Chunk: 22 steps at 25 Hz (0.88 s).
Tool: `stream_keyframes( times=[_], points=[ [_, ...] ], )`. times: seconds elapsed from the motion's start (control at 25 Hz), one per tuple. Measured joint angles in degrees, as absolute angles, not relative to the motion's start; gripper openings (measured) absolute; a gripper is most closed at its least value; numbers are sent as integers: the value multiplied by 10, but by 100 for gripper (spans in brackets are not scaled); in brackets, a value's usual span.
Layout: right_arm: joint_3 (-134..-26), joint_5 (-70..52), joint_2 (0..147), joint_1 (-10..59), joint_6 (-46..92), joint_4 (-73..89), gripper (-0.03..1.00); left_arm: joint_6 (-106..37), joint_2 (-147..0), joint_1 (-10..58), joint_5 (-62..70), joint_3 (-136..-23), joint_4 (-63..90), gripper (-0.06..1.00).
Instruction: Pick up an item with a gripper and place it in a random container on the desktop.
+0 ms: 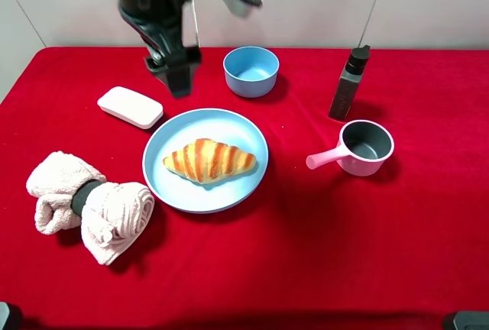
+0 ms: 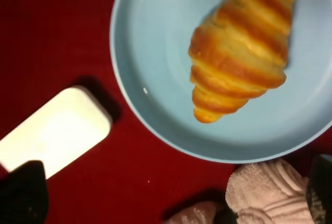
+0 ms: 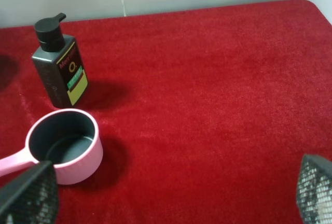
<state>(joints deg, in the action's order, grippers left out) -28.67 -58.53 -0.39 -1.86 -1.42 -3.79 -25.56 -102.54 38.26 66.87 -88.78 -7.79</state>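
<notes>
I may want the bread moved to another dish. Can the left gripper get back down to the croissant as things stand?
Probably yes. The croissant lies alone on the blue plate, uncovered. The left gripper hangs above the table behind the plate with nothing between them. The white block and pink towel sit off to the side.

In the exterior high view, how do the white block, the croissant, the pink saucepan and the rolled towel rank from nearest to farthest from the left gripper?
Measured from the left gripper:
1. White block, just beside it, on its left in the view.
2. Croissant, on the light-blue plate in front of it.
3. Rolled towel, front left.
4. Pink saucepan, far over on the right.
</notes>
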Motion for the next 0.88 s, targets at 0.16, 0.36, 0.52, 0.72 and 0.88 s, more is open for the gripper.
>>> stream_keyframes(
  times=[0.16,0.36,0.52,0.72,0.88],
  points=[
    [-287,-585,-4,-19,-14,-38,69,-253,-968,371,669,-854,-78,99],
    [-287,-585,-4,-19,-14,-38,69,-252,-889,363,669,-802,-81,99],
    [-287,-585,-4,-19,-14,-38,69,-244,-818,363,670,-760,-83,99],
    [-287,-585,-4,-19,-14,-38,69,-222,-720,363,671,-710,-84,99],
    [-287,-585,-4,-19,-14,-38,69,-205,-633,363,671,-674,-83,99]
  ],
)
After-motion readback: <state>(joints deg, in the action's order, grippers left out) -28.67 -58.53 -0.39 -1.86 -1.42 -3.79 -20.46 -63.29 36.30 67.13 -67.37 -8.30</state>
